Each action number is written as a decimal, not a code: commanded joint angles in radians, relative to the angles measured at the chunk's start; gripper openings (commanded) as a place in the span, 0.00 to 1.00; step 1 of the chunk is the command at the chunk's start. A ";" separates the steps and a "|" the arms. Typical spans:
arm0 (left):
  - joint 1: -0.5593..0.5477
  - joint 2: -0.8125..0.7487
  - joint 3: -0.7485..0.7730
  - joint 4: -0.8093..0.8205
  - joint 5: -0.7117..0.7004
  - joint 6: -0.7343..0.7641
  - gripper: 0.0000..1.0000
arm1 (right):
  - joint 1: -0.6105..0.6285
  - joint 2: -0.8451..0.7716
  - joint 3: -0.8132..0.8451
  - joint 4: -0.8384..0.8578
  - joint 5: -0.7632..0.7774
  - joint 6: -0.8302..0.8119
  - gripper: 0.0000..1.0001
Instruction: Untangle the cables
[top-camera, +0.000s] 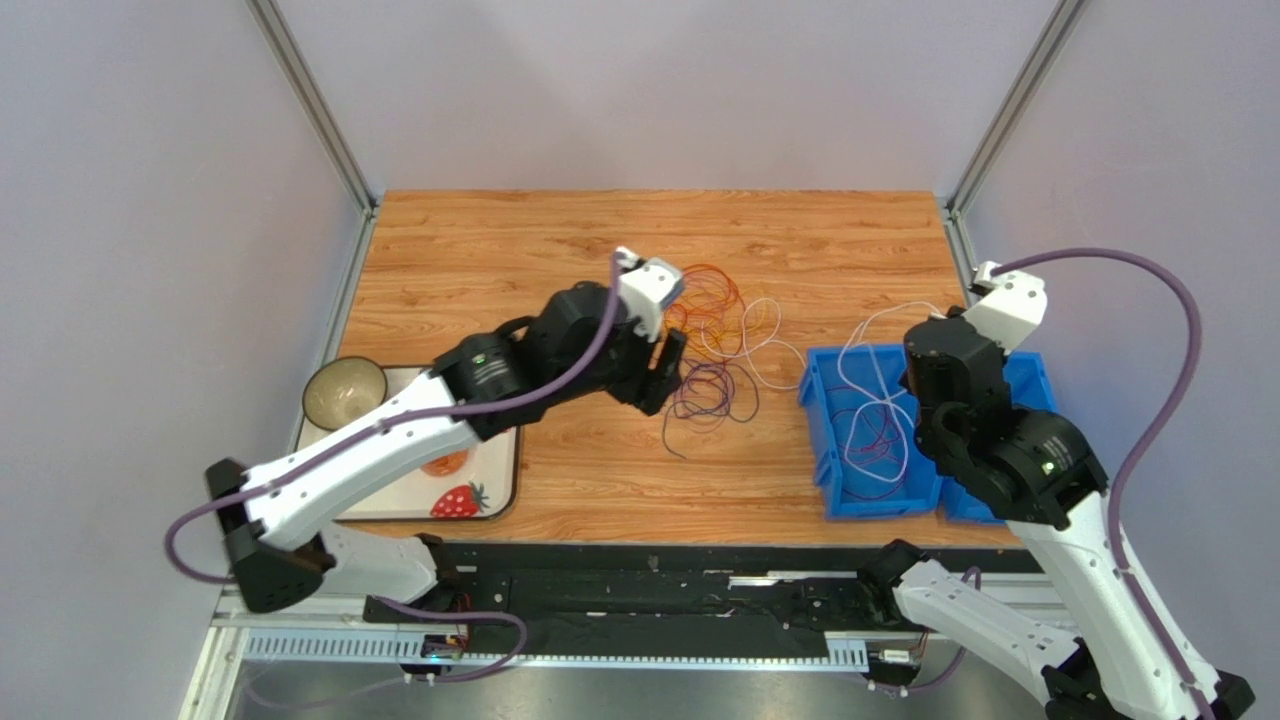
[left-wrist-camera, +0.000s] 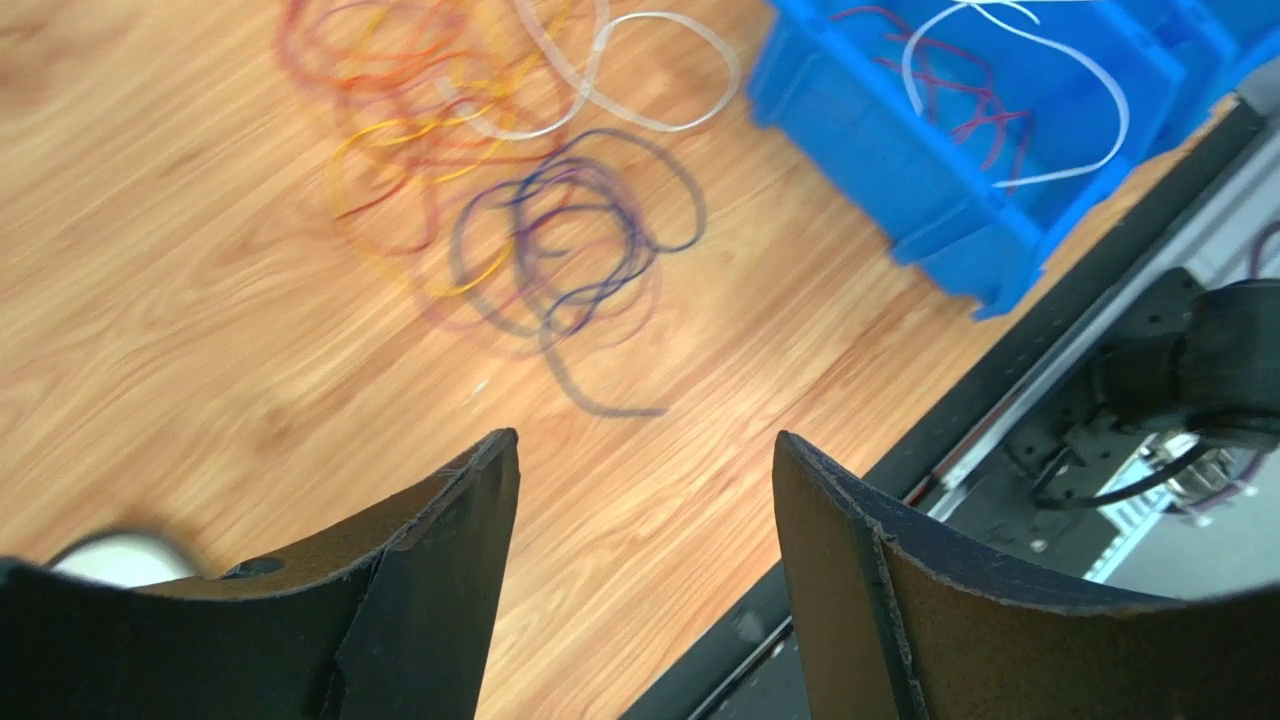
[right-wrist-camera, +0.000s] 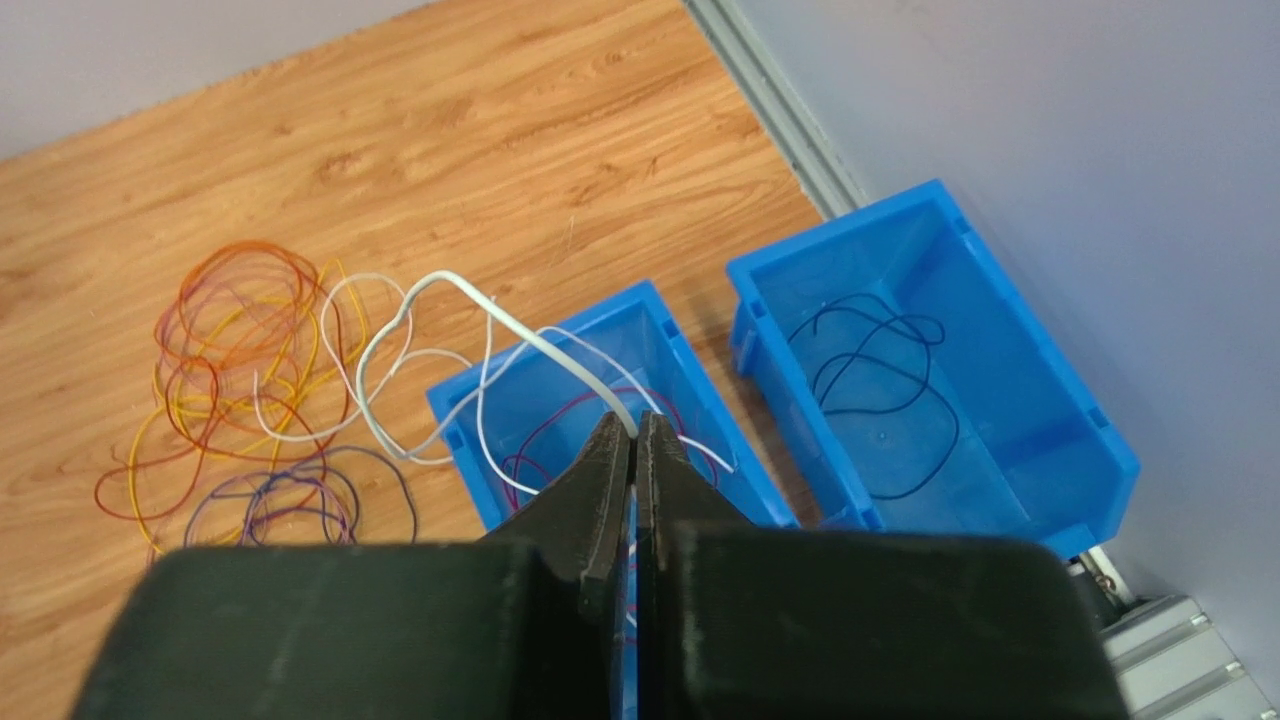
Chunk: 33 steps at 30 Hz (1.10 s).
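A tangle of thin cables (top-camera: 709, 348) in orange, red, yellow, purple and white lies mid-table; it also shows in the left wrist view (left-wrist-camera: 571, 240) and the right wrist view (right-wrist-camera: 241, 375). My left gripper (top-camera: 663, 369) is open and empty, just left of the purple loops, jaws wide apart (left-wrist-camera: 646, 450). My right gripper (right-wrist-camera: 633, 428) is shut on a white cable (right-wrist-camera: 451, 285) above the left blue bin (right-wrist-camera: 451, 408). That cable hangs down into the bin. The bin holds red-purple and white loops (top-camera: 872, 435).
A second blue bin (right-wrist-camera: 1052, 405) at the right holds a dark cable (right-wrist-camera: 887, 375). A white tray (top-camera: 504, 483) with a bowl (top-camera: 343, 393) and a strawberry (top-camera: 460, 500) sits at the left front. The black rail (top-camera: 676, 570) runs along the near edge.
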 joint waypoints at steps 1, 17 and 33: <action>0.012 -0.220 -0.096 -0.101 -0.143 0.015 0.71 | -0.010 0.018 -0.056 0.007 -0.043 0.065 0.00; 0.020 -0.663 -0.471 -0.209 -0.278 -0.045 0.77 | -0.253 0.042 -0.239 -0.008 -0.037 0.090 0.00; 0.022 -0.723 -0.503 -0.237 -0.300 -0.056 0.78 | -0.387 0.280 -0.328 0.144 -0.339 0.171 0.00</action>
